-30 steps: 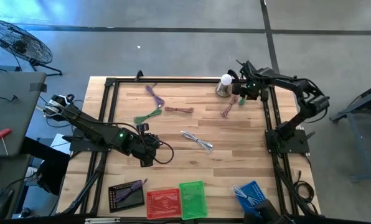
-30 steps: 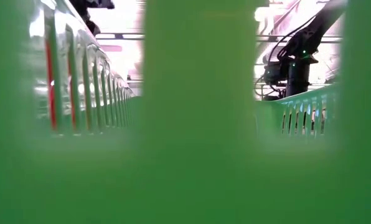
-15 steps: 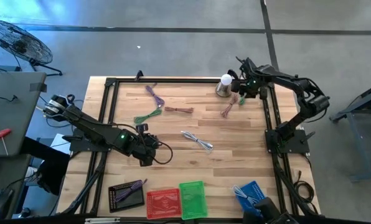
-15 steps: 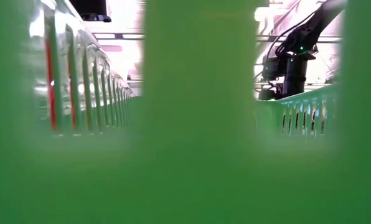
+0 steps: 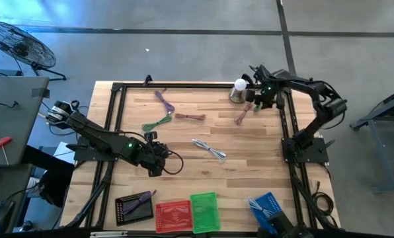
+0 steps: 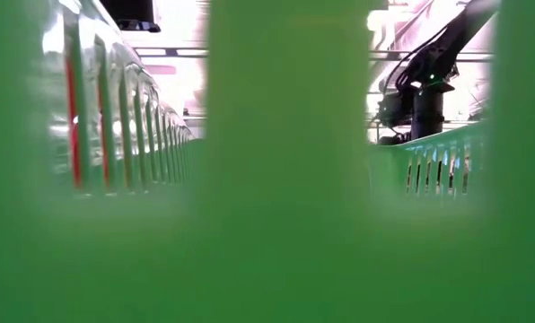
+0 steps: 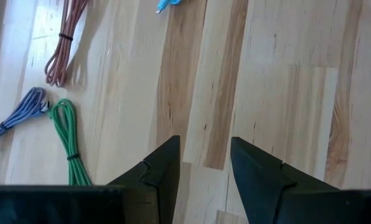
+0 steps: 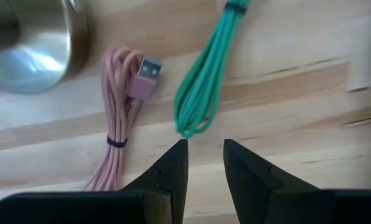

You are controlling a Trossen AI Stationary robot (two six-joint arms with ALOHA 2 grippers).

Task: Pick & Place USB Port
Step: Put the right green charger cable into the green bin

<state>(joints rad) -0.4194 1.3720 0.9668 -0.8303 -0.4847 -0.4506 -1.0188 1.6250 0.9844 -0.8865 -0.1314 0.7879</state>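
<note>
Several bundled USB cables lie on the wooden table. In the right wrist view, a pink cable (image 8: 120,118) with its USB plug (image 8: 145,71) and a teal-green cable (image 8: 204,81) lie flat just ahead of my right gripper (image 8: 204,149), which is open and hovers above them at the far right corner (image 5: 253,99). My left gripper (image 7: 204,146) is open above bare wood at the table's left middle (image 5: 158,152). A green cable (image 7: 67,143), a purple one (image 7: 17,115) and a brown one (image 7: 64,43) lie beyond it.
A metal lamp base (image 8: 30,43) with a white bulb (image 5: 240,84) stands beside the pink cable. A white cable (image 5: 209,150) lies mid-table. Black (image 5: 134,206), red (image 5: 173,215), green (image 5: 205,211) and blue (image 5: 266,205) bins line the near edge. The green bin (image 6: 276,179) blocks the low view.
My right gripper has edged slightly toward the table's near edge while staying over the cables beside the lamp. No cable has moved.
</note>
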